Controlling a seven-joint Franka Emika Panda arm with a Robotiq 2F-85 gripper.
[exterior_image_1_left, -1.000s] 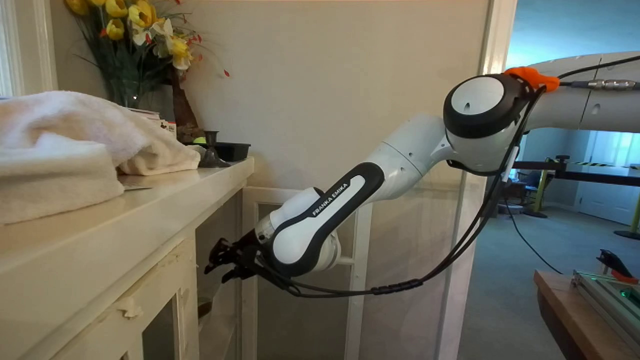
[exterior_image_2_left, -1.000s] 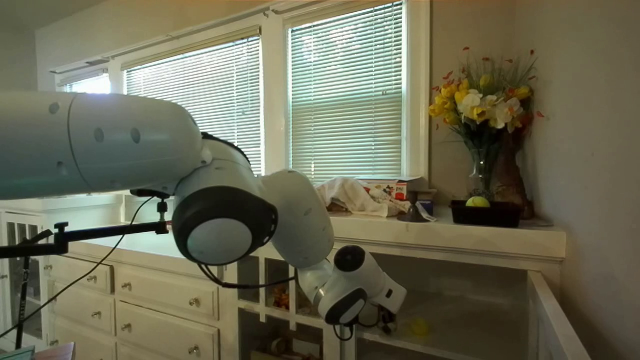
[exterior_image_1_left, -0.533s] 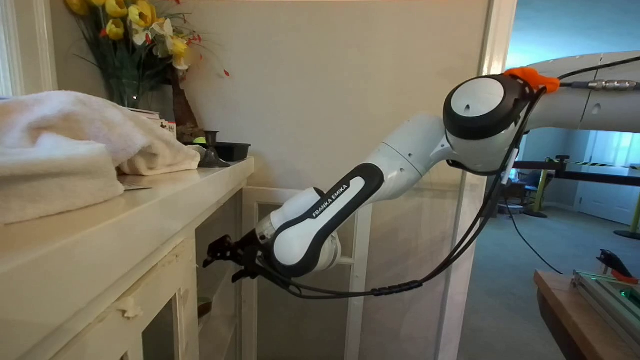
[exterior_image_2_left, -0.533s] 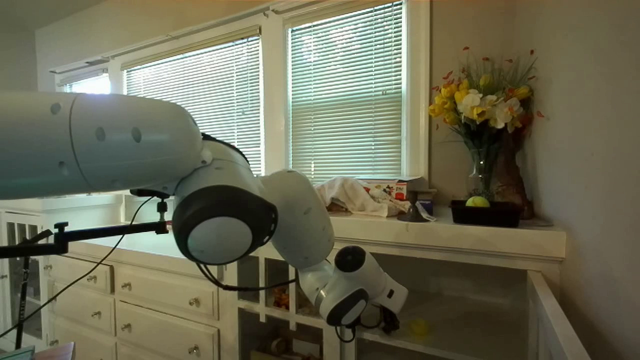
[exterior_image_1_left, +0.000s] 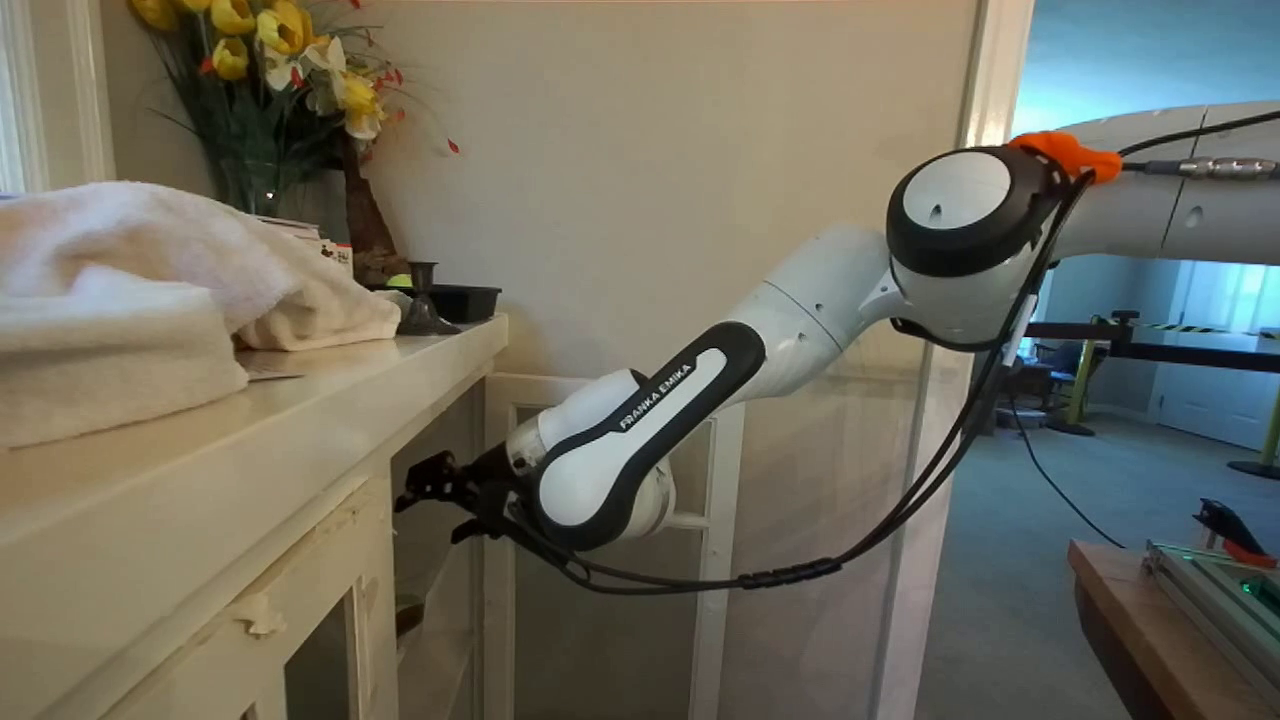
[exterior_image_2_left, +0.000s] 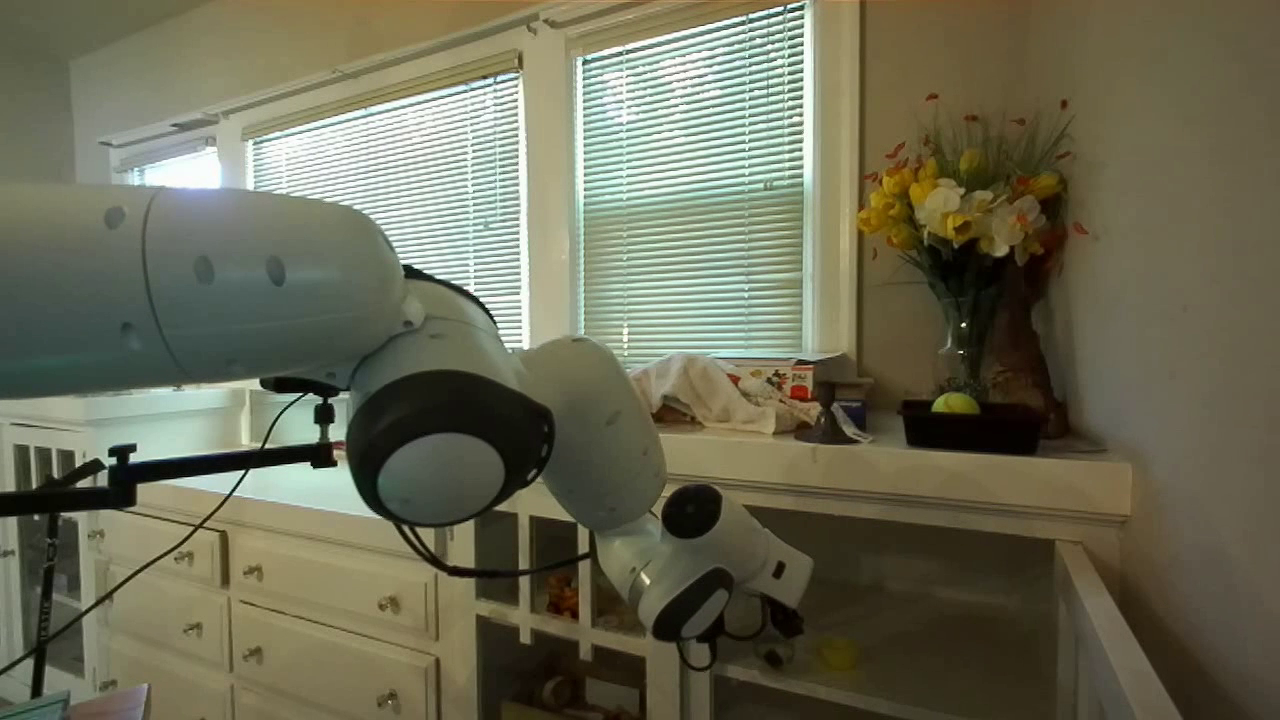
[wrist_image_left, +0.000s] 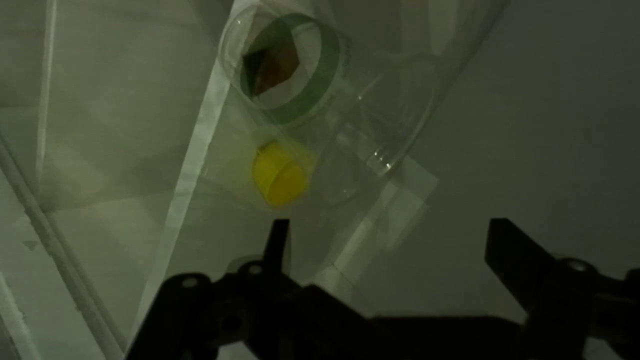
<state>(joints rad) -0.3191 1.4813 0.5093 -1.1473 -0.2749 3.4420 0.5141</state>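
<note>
My gripper (wrist_image_left: 390, 221) is open with wide-spread dark fingers and holds nothing. In both exterior views it (exterior_image_1_left: 430, 520) is at the opening of the white cabinet, and there it (exterior_image_2_left: 785, 620) is above the shelf (exterior_image_2_left: 900, 690). A small yellow cup (wrist_image_left: 280, 175) is beyond the left fingertip in the wrist view and shows blurred on the shelf (exterior_image_2_left: 838, 652). Behind it is a clear container with a green band (wrist_image_left: 325, 60) and a dark red-brown thing (wrist_image_left: 275, 65) inside. A clear glass object (wrist_image_left: 380, 160) is right of the cup, its outline faint. The picture is dim.
The cabinet top (exterior_image_1_left: 330, 400) is close above the gripper. On it are a white towel (exterior_image_1_left: 120, 300), a dark candlestick (exterior_image_2_left: 826, 420), a black tray (exterior_image_2_left: 970, 435) with a tennis ball (exterior_image_2_left: 955, 403), and a flower vase (exterior_image_2_left: 963, 340). A cabinet door (exterior_image_2_left: 1110, 640) stands open.
The gripper's fingers have spread apart. The gripper has risen and moved slightly farther toward the cabinet, and the clear container on the shelf shows below it.
</note>
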